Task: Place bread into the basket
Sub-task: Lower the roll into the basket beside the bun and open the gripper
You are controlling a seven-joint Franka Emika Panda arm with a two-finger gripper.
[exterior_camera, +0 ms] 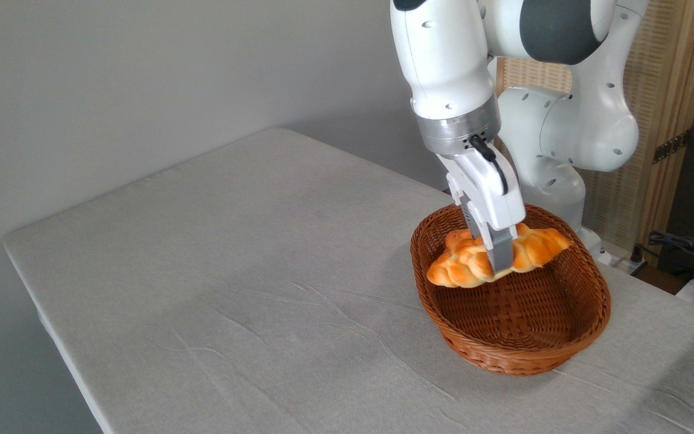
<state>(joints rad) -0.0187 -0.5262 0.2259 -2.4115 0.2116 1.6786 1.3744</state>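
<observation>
One grey-clothed table point(232, 289), one wicker basket point(522, 355), one braided bread point(467, 265) above it, pinched by one claw point(500, 256)

1. Elongated braided bread loaf point(473, 262): golden-orange crust, paler seams.
2. Oval woven wicker basket point(522, 355): reddish brown, criss-cross weave.
3. Cloth-covered table point(232, 271): plain light grey.
4. Two-finger gripper point(499, 256): white body, grey fingers.

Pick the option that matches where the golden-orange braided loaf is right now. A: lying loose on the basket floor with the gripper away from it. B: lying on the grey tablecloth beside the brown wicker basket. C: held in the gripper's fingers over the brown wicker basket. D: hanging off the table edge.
C: the gripper is shut on the golden-orange braided loaf, which hangs over the oval brown wicker basket.
</observation>
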